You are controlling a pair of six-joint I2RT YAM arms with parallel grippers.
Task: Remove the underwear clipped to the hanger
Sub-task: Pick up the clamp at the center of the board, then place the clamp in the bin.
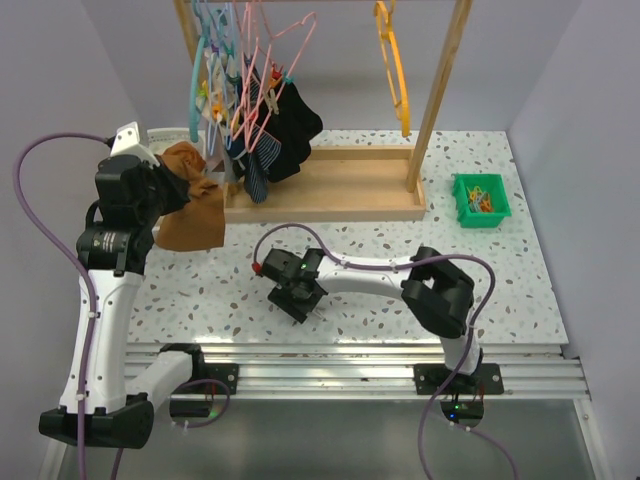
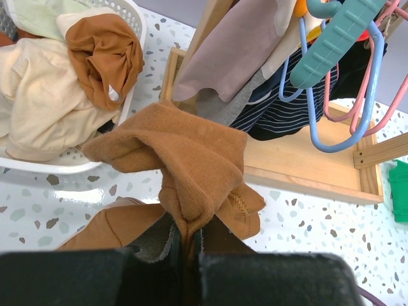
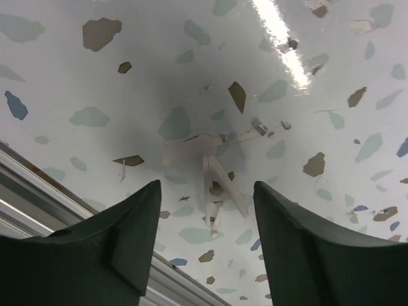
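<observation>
Left claw (image 2: 188, 245) pinched tight on orange-brown cloth (image 2: 185, 166), raised at the far left of the worktop (image 1: 400, 250), near a white basket (image 2: 137, 25) of laundry. Right claw (image 3: 207, 185) spread, holding nothing, low over the near-centre worktop; a small pale clip (image 3: 223, 185) lies on the surface below the gap. Underwear (image 1: 292, 128), black, hangs clipped to a pink hanger (image 1: 248, 85) on the wooden rack (image 1: 435, 90), far left, beside a dark striped garment (image 1: 258, 175).

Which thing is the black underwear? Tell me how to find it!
Look at the wooden clothes rack at the back of the table. Near its left end, cloth hangs from pink hangers. The black underwear is the plain black piece; the striped garment beside it is dark blue.
</observation>
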